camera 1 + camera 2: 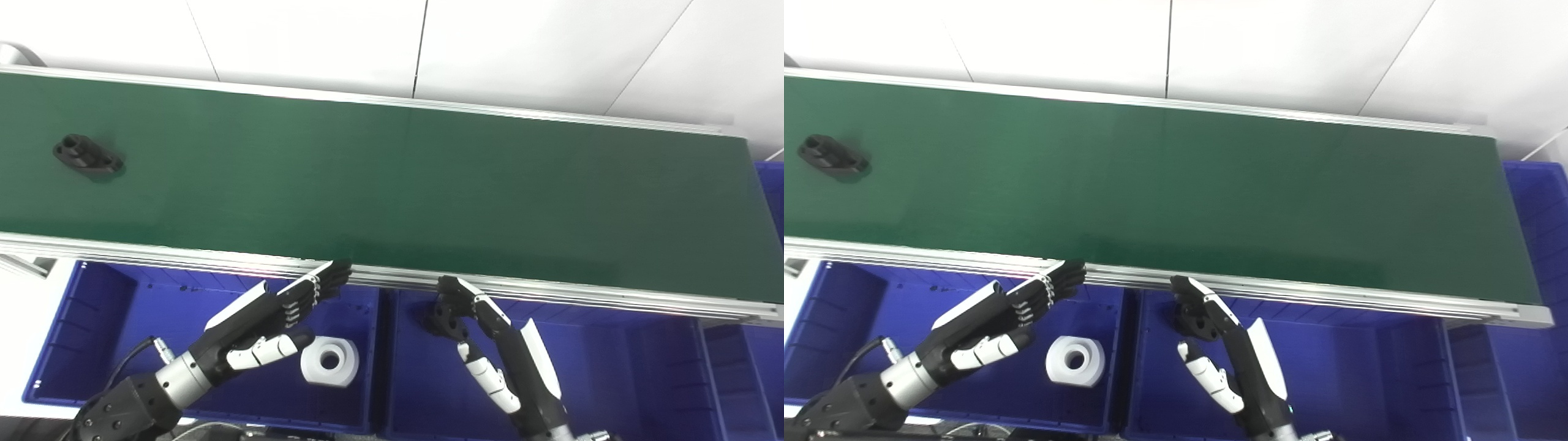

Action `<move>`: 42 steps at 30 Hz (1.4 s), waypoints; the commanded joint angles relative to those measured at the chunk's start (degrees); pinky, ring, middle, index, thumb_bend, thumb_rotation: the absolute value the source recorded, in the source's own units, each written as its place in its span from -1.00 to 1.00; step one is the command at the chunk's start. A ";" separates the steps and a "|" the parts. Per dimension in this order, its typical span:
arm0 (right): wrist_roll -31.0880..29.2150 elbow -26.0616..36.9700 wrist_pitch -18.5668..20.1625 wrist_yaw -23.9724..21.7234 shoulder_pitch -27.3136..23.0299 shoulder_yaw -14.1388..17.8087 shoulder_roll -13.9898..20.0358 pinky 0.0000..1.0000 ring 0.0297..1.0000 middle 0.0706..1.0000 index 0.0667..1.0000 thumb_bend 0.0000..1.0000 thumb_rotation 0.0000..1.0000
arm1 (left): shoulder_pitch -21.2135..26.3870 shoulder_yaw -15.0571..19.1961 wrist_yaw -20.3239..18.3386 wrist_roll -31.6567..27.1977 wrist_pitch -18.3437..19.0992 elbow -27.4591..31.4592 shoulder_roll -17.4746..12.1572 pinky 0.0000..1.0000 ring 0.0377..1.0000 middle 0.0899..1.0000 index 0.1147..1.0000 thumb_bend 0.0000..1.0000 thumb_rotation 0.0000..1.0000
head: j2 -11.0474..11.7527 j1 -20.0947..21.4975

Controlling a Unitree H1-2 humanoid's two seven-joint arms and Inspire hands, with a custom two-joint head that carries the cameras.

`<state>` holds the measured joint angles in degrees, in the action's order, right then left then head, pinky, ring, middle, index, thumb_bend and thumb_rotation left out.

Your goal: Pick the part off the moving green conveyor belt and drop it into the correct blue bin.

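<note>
At the belt's far left: black flanged part (88,157) on green conveyor belt (392,196) | left robot hand (275,321) spread, empty | right robot hand (474,324): grip unclear

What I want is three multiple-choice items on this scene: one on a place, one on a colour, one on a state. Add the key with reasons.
1. Where on the belt does the black part lie?
A. the middle
B. the right end
C. the left end

2. What colour is the ring in the left bin?
A. red
B. white
C. yellow

3. How is the left hand?
A. open, holding nothing
B. shut on the ring
C. shut on the black part

Key:
1 C, the part sits near the picture's left edge, with the rest of the belt bare.
2 B, the ring shows white against the blue floor of the bin.
3 A, its fingers stretch out toward the belt's rail, and the ring lies apart from it.
</note>
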<state>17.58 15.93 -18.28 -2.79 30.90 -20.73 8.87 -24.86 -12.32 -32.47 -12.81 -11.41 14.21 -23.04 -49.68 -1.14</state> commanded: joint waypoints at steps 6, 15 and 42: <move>-1.21 -4.38 -8.59 3.28 2.20 -0.75 1.68 0.48 0.60 0.63 0.68 0.07 0.88 | -2.28 -1.11 0.49 2.11 -4.28 -0.87 0.52 0.95 1.00 1.00 0.98 -0.17 0.28 | 8.25 -5.63; -0.49 -7.61 -8.64 8.47 1.58 -4.43 3.87 0.41 0.56 0.62 0.65 0.05 0.86 | -1.78 -1.53 1.39 4.30 -7.23 -3.59 0.68 0.79 0.92 0.97 0.91 -0.08 0.07 | 11.76 -5.20; -0.81 -8.86 -8.63 14.76 0.23 -8.93 7.26 0.43 0.56 0.61 0.65 0.07 0.79 | -1.75 -2.06 1.54 3.98 -7.41 -4.20 0.51 0.79 0.92 0.96 0.90 -0.06 -0.07 | 11.79 -3.90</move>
<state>16.84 6.16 -23.56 11.15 30.84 -29.51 15.98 -26.57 -14.46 -31.15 -8.08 -17.09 9.32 -22.29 -37.97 -5.01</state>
